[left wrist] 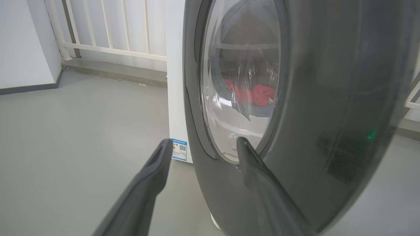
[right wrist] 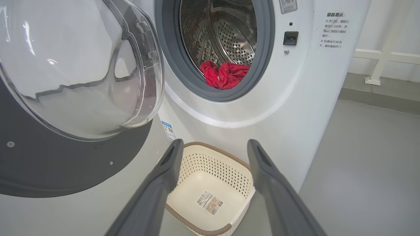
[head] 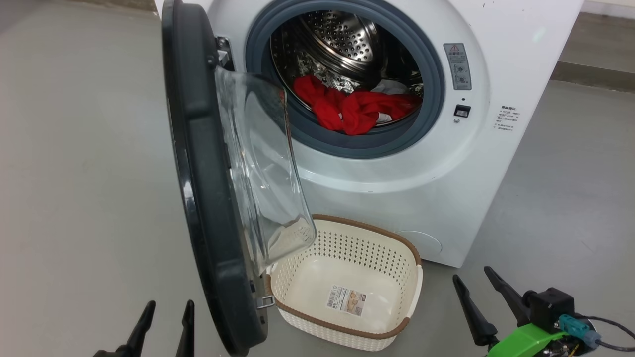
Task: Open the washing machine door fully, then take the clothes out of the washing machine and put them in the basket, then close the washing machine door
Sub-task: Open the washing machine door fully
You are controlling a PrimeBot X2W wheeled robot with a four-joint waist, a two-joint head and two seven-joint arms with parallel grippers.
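left gripper: two slim black tapered fingers, a slot recess near each tip. right gripper: same fingers. Behind it a black boxy block, bright green housing, teal connector, thin black cable.

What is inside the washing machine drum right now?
Red clothes lie bunched at the front bottom of the drum, with some white cloth behind them. The pile and the grey rubber ring hide anything beneath.
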